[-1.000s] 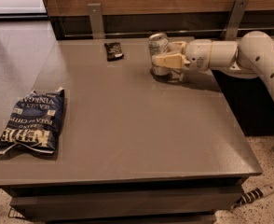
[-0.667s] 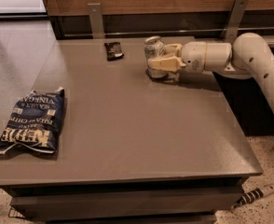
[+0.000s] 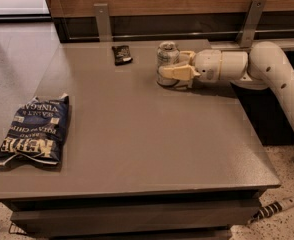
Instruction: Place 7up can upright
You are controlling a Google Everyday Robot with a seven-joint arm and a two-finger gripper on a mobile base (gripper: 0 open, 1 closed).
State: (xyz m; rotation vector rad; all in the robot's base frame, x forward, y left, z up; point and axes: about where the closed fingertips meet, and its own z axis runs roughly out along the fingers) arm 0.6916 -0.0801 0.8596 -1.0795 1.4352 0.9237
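The 7up can [image 3: 167,51], silvery with a pale label, stands upright on the grey-brown table [image 3: 137,134] near its far edge, right of centre. My gripper [image 3: 171,67] reaches in from the right on a cream arm and is slightly open around the can's lower half. One finger [image 3: 177,74] lies across the front of the can and the other sits behind it. The can's base is at the table surface.
A small black packet [image 3: 121,54] lies left of the can near the far edge. A blue chip bag [image 3: 34,129] lies at the table's left front. Two metal posts [image 3: 102,21] and a wooden wall stand behind the table. The table's right edge drops to the floor.
The gripper has set the can down upright on the table.
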